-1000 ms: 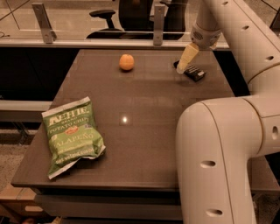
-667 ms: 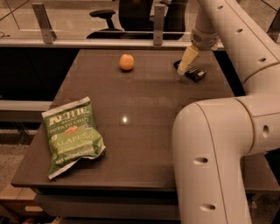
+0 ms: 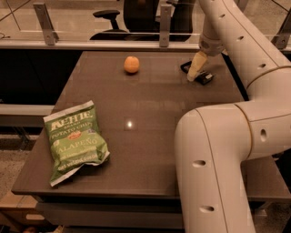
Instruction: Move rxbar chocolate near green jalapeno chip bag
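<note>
The rxbar chocolate [image 3: 204, 77] is a small flat black bar lying at the far right of the dark table [image 3: 150, 109]. My gripper [image 3: 194, 73] reaches down from the far right and sits right over the bar, covering its middle, with its tip at the table surface. The green jalapeno chip bag [image 3: 75, 141] lies flat at the near left of the table, far from the bar and the gripper.
A round orange fruit [image 3: 132, 64] sits at the far middle of the table, left of the gripper. My own arm's large white elbow [image 3: 218, 159] fills the near right. A railing with posts [image 3: 164, 20] and an office chair [image 3: 109, 13] stand beyond the far edge.
The gripper has come down a little lower onto the bar. The arm's elbow has shifted slightly left. The bar, fruit and chip bag have not moved.
</note>
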Controlling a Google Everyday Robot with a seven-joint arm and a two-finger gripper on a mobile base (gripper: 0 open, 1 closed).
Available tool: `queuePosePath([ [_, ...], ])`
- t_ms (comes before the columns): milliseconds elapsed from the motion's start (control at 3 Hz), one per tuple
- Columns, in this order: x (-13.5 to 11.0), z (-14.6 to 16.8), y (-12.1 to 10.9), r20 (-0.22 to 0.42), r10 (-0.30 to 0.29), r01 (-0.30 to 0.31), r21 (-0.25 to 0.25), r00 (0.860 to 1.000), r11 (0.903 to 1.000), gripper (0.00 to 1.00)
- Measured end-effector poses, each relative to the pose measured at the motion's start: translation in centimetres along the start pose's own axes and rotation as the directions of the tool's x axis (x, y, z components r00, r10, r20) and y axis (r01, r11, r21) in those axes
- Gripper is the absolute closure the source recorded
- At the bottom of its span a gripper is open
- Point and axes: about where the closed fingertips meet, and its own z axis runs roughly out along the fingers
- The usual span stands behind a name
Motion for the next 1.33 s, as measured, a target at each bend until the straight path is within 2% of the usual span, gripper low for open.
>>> queuePosePath([
  [333, -0.38, 0.42, -0.14, 0.01, -0.001, 0.001, 0.005, 1.0, 1.0, 0.16],
  [1333, -0.73, -0.01, -0.37, 0.017, -0.002, 0.002, 0.009, 1.0, 1.0, 0.87],
])
